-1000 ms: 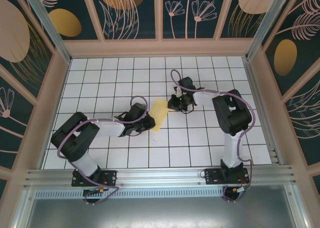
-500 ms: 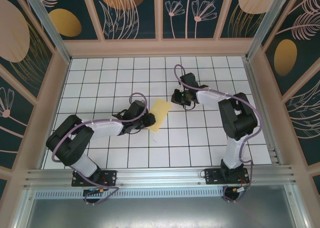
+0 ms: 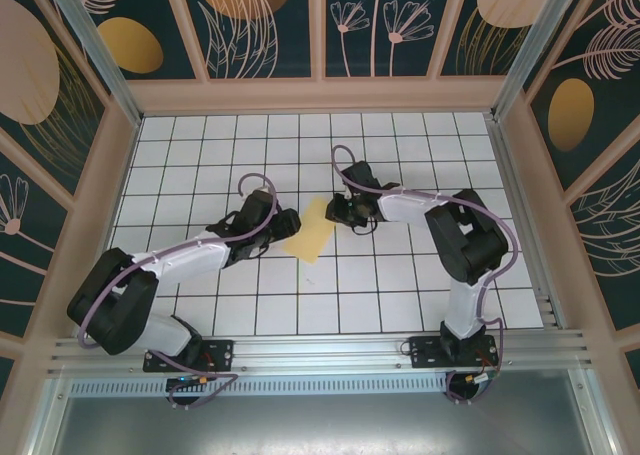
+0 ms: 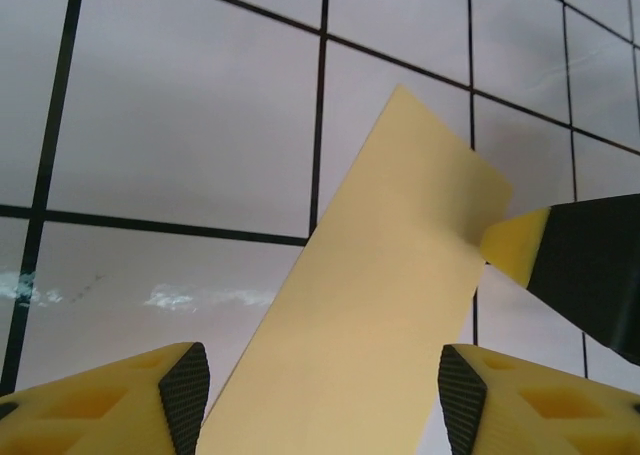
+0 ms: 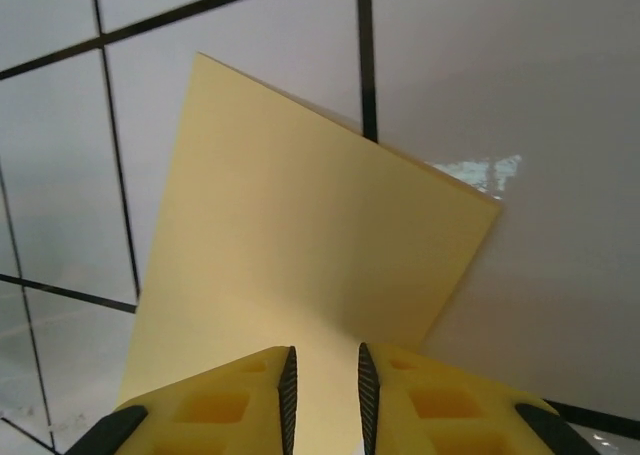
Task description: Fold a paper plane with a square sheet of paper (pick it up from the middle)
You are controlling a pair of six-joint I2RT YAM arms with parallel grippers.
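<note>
Left pincer (image 4: 322, 385) wide astride paper sheet (image 4: 370, 295)

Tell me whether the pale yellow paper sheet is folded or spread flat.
Folded, apparently in half: the pale yellow paper sheet lies as a narrow rectangle, not a square, on the white grid table.

L gripper (image 4: 325, 400) jaws wide apart, R gripper (image 5: 327, 385) jaws barely parted, both arms reaching inward.

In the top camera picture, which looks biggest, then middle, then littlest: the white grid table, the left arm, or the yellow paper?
1. white grid table
2. left arm
3. yellow paper, clearly the smallest
</note>
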